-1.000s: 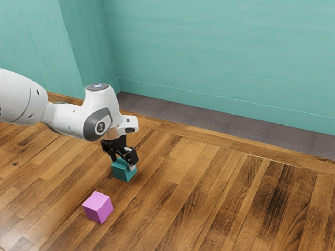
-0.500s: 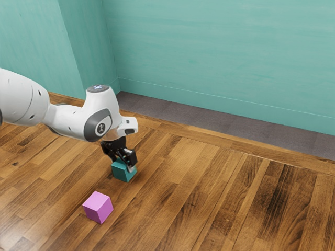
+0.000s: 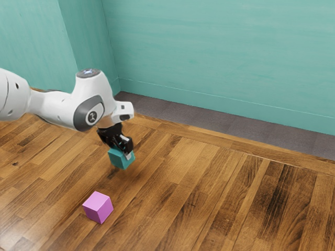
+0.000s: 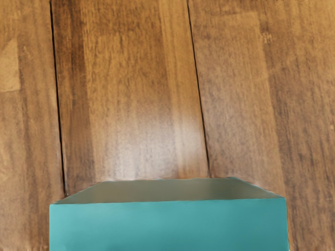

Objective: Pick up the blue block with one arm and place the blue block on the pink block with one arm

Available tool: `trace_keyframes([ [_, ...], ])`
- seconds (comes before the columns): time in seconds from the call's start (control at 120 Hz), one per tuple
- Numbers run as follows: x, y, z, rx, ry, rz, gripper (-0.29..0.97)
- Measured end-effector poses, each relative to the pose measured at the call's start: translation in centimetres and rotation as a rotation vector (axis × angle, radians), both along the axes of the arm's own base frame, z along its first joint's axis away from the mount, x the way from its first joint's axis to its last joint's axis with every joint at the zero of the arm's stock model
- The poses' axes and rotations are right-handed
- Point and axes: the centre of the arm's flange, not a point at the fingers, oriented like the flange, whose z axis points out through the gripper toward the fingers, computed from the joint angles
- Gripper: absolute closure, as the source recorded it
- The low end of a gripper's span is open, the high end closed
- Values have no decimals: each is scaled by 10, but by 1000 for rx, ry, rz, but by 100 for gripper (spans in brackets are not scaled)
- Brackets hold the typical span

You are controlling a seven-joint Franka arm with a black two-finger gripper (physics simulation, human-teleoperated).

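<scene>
Teal walls point(image 3: 209, 47) are backing a wooden plank floor point(image 3: 220, 198), above which the black two-finger gripper point(image 3: 122, 151) is clamping the teal-blue cube block point(image 3: 120, 160) from two sides, holding it clear of the boards, probably so it can pass over the pink cube block point(image 3: 98, 207) sitting nearer, left.

Arm point(image 3: 47, 104): glossy white, rounded shells, thick tubular links. The last joint has a dark grey side disc point(image 3: 89, 112) with a small pale mark. Grey top cap point(image 3: 88, 73) with a bluish dot. Gripper point(image 3: 121, 151): black, with two short fingers.
</scene>
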Motion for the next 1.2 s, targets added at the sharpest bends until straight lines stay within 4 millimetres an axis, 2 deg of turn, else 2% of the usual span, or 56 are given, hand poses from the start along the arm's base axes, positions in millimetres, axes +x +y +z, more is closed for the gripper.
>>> trace_keyframes([
  [0.075,-19,-4,15,6,-11,-4,34],
  [0.275,-62,-8,26,20,-10,-1,35],
  [0.592,-115,-15,23,42,7,-3,39],
  [0.683,-124,-17,20,48,13,-5,40],
  [0.85,-132,-11,11,51,34,16,42],
  [1.2,-151,-14,11,68,33,23,42],
])
